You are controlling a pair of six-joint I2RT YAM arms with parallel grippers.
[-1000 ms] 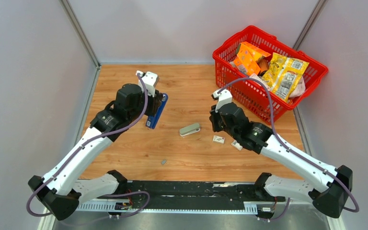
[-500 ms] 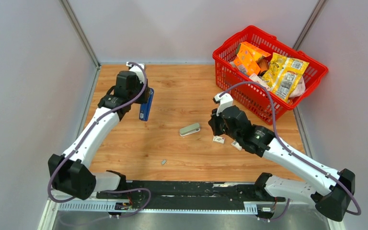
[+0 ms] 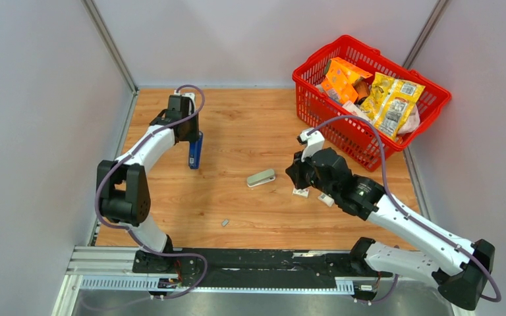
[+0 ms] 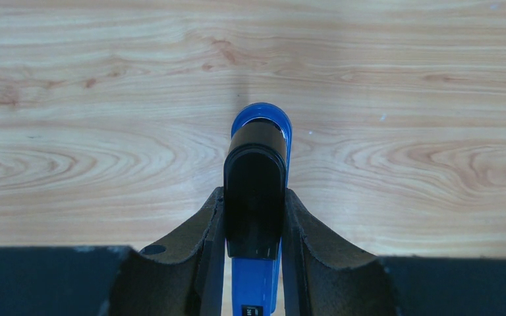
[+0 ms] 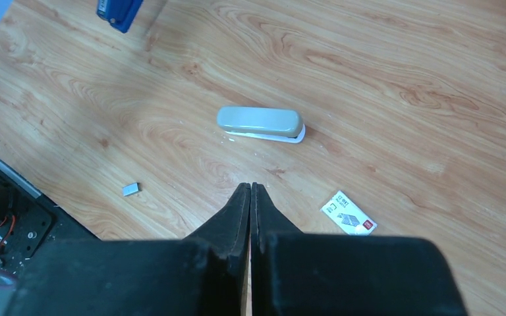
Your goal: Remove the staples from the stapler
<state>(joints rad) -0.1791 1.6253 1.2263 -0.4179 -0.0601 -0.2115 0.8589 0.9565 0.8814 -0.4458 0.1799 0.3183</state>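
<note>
My left gripper (image 3: pixel 193 139) is shut on a blue and black stapler (image 3: pixel 194 153) and holds it over the far left of the table; in the left wrist view the stapler (image 4: pixel 257 178) sits between the fingers (image 4: pixel 204 230). A grey-green stapler (image 3: pixel 261 178) lies at mid table, also in the right wrist view (image 5: pixel 260 123). A small silvery strip of staples (image 3: pixel 224 223) lies near the front edge and shows in the right wrist view (image 5: pixel 131 189). My right gripper (image 3: pixel 296 174) is shut and empty, just right of the grey-green stapler.
A red basket (image 3: pixel 342 49) full of snack packets stands at the back right. Two small white printed boxes (image 3: pixel 300 192) lie by the right gripper; one shows in the right wrist view (image 5: pixel 348 213). Grey walls close the table on three sides.
My left arm has swung back and to the left, carrying the blue stapler toward the far left corner and turning it more upright. My right gripper has shifted slightly.
</note>
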